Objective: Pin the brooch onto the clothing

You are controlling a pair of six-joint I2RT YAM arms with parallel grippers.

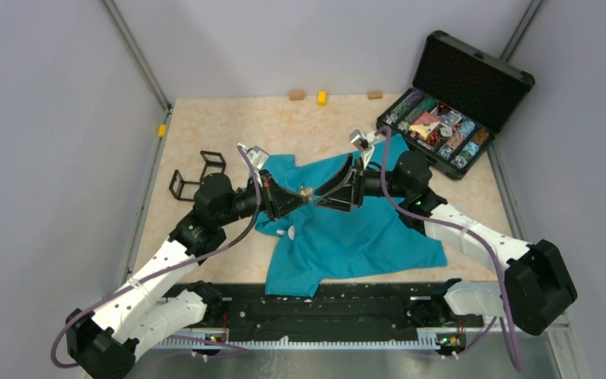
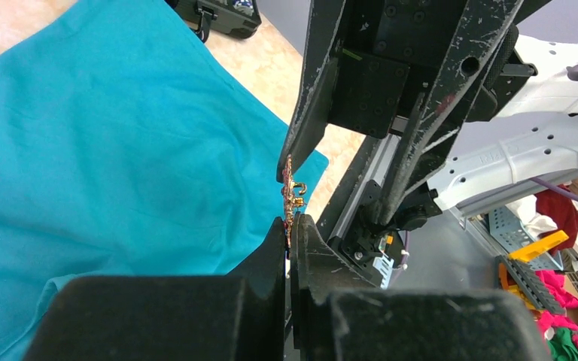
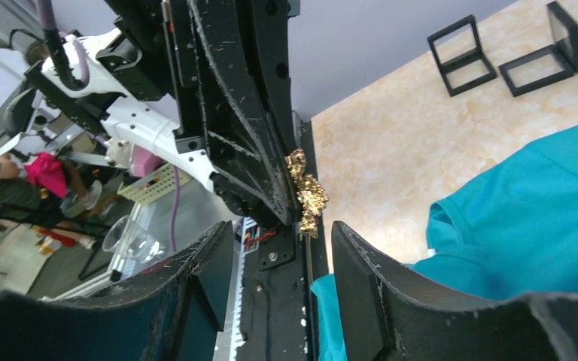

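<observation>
The clothing, a teal T-shirt [image 1: 355, 229], lies spread on the table, and both grippers meet tip to tip above its upper middle. The brooch [image 1: 306, 192] is a tiny gold and pink-red ornament. My left gripper [image 2: 290, 222] is shut on its lower end, and the brooch [image 2: 293, 194] sticks up out of the tips over the shirt [image 2: 120, 150]. My right gripper [image 3: 282, 229] is open, its jaws standing well apart facing the brooch [image 3: 307, 194] and not touching it. The shirt [image 3: 527, 218] lies to the right in that view.
An open black case [image 1: 473, 75] full of multicoloured trinkets stands at the back right. Two black frame stands [image 1: 197, 174] sit left of the shirt. Small wooden and yellow blocks [image 1: 321, 97] line the far edge. Grey walls enclose the table.
</observation>
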